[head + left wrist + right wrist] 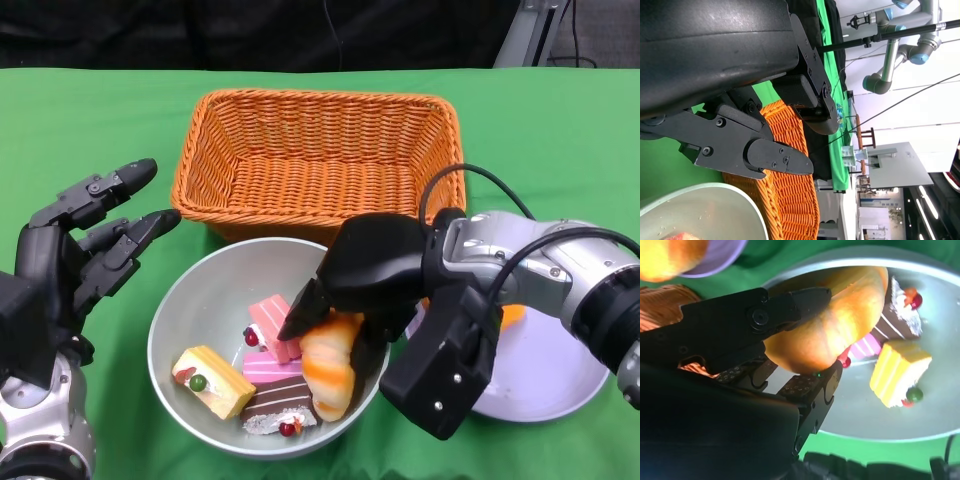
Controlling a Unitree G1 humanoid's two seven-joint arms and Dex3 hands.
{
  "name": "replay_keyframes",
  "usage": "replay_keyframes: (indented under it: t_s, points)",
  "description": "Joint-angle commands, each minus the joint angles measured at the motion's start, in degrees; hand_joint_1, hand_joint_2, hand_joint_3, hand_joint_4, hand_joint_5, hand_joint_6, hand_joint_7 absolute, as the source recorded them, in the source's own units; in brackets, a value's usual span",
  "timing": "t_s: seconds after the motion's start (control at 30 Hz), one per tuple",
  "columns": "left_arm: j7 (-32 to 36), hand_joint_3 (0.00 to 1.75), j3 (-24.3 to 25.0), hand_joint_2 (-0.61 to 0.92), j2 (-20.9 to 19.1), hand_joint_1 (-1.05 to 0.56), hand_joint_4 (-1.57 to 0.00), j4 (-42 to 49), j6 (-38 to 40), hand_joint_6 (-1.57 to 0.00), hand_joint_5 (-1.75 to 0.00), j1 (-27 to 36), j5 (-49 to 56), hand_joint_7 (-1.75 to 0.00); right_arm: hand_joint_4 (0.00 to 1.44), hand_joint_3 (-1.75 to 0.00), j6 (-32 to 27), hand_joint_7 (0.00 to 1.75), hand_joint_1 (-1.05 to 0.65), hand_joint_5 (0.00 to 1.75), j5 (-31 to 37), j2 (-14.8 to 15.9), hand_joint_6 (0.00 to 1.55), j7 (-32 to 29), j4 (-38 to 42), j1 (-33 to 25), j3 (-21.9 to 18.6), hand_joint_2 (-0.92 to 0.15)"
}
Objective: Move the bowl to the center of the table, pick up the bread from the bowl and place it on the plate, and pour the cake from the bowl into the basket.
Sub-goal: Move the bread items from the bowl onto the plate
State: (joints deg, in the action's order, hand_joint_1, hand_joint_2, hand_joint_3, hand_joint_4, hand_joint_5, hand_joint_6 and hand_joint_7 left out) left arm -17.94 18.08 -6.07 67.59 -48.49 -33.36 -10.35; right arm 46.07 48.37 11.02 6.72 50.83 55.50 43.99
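A grey bowl (185, 305) sits in front of the orange wicker basket (318, 160). It holds an orange bread roll (333, 367), pink cake slices (272, 330), a yellow cake slice (212, 381) and a chocolate slice (278, 405). My right hand (372, 272) reaches into the bowl and grips the bread roll (837, 322) between its fingers (790, 307). A lilac plate (545, 375) lies to the right, partly behind my right forearm, with something orange (511, 316) on it. My left hand (85, 245) hovers left of the bowl, fingers spread, holding nothing.
Green cloth (90, 130) covers the table. The basket stands directly behind the bowl and is empty. In the left wrist view, robot arms on a stand (890, 60) show beyond the table's far edge.
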Motion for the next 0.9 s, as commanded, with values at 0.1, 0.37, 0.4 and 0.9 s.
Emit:
replay_keyframes:
  t_s: [0.1,0.37,0.4,0.9]
  points:
    - [-0.2,0.19,0.1,0.92,-0.7,-0.34,-1.09,-0.3,-0.8,-0.91,-0.01,0.5,-0.3,0.00,1.13,-0.01,3.5,0.07,-0.32,0.13,0.3,-1.5,1.03,-7.2,5.3,-0.4,0.0,-0.90]
    - [-0.9,0.19,0.4,0.92,-0.5,-0.36,-1.10,-0.1,-0.4,-0.91,-0.01,0.4,-0.9,0.00,1.23,0.00,6.2,0.05,-0.30,0.17,-1.5,-3.0,1.10,-9.2,9.6,-0.2,-0.7,-0.88]
    - [-0.8,0.19,0.3,0.92,-0.4,-0.36,-1.10,-0.1,-0.5,-0.91,-0.01,0.4,-0.8,0.00,1.23,0.00,6.2,0.04,-0.29,0.19,-1.4,-3.1,1.11,-9.3,9.9,-0.1,-0.8,-0.89]
    - [0.3,0.26,0.3,0.92,-0.3,-0.38,-1.11,-0.1,-0.1,-0.93,-0.01,0.2,-0.8,-0.01,0.92,-0.02,7.5,0.01,-0.30,0.71,1.0,-3.7,1.13,-15.8,11.4,0.6,-0.5,-0.92]
